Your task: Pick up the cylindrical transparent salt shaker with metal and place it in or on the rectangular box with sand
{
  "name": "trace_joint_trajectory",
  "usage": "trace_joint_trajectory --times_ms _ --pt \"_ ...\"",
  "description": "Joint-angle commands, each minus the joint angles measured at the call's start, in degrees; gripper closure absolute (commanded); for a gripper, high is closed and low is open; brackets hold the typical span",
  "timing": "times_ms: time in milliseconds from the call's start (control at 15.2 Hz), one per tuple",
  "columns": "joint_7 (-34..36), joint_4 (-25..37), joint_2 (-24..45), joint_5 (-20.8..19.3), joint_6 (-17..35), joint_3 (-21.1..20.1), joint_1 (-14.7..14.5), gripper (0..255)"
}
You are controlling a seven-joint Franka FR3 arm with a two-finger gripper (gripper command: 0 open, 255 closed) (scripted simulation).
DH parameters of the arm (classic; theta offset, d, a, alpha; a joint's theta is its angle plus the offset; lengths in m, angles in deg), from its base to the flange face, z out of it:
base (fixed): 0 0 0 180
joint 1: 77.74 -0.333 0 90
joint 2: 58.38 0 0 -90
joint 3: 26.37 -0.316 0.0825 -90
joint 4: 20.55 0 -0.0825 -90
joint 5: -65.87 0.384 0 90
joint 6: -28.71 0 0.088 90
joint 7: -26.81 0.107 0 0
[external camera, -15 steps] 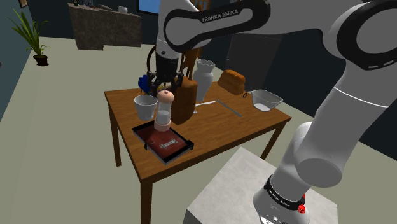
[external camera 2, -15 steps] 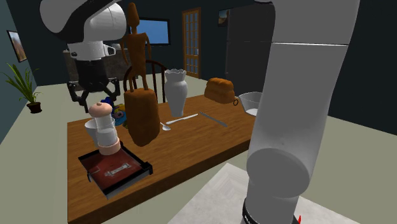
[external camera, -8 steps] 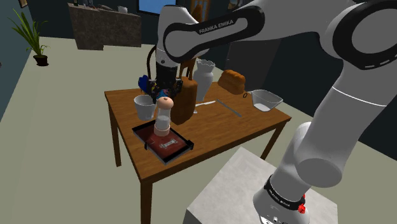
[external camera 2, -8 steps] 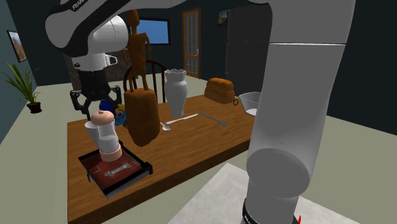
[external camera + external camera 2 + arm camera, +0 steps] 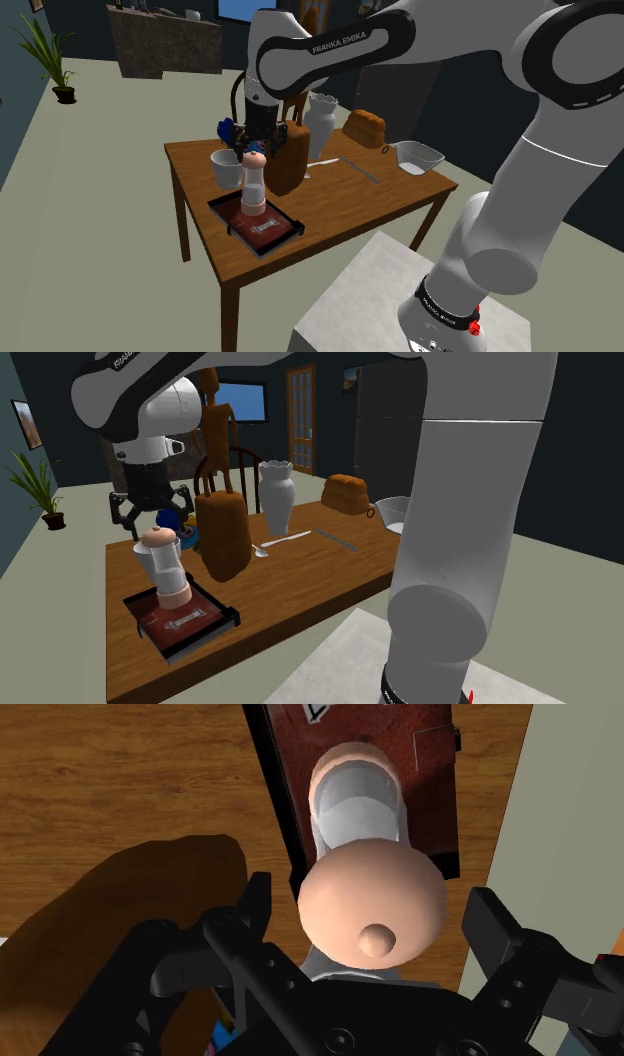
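Observation:
The salt shaker (image 5: 255,186) has a clear body with a pinkish domed cap and base. It stands upright on the reddish-brown floor of the black-rimmed rectangular box (image 5: 279,233) near the table's front corner. My gripper (image 5: 252,150) hangs directly over the cap, open, one finger on each side of it and neither touching. From the second exterior view the shaker (image 5: 166,564) rises out of the box (image 5: 200,630) under the gripper (image 5: 150,522). Along the wrist view, the cap (image 5: 370,899) sits between the spread fingers (image 5: 257,904), with the box (image 5: 430,764) beneath.
A white cup (image 5: 228,167) stands just behind the box, and a tall brown figure (image 5: 290,157) stands close beside the shaker. Farther along the table (image 5: 330,200) are a white vase (image 5: 322,118), a brown loaf (image 5: 365,127) and a white bowl (image 5: 417,157).
The shaker has come down a little and settled on the box floor. The fingers, open above its cap before, still stand apart.

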Motion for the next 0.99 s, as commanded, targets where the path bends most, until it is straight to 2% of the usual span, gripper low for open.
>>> trace_joint_trajectory --times_ms 0,132,396,924 --pt "0.00 0.00 0.00 0.00 0.00 0.00 0.00 0" --pt "0.00 0.00 0.00 0.00 0.00 0.00 0.00 0" --pt "-0.22 4.76 -2.24 0.32 -6.99 -0.05 -0.06 0" --pt "-0.22 4.76 -2.24 0.32 -6.99 -0.05 -0.05 0"
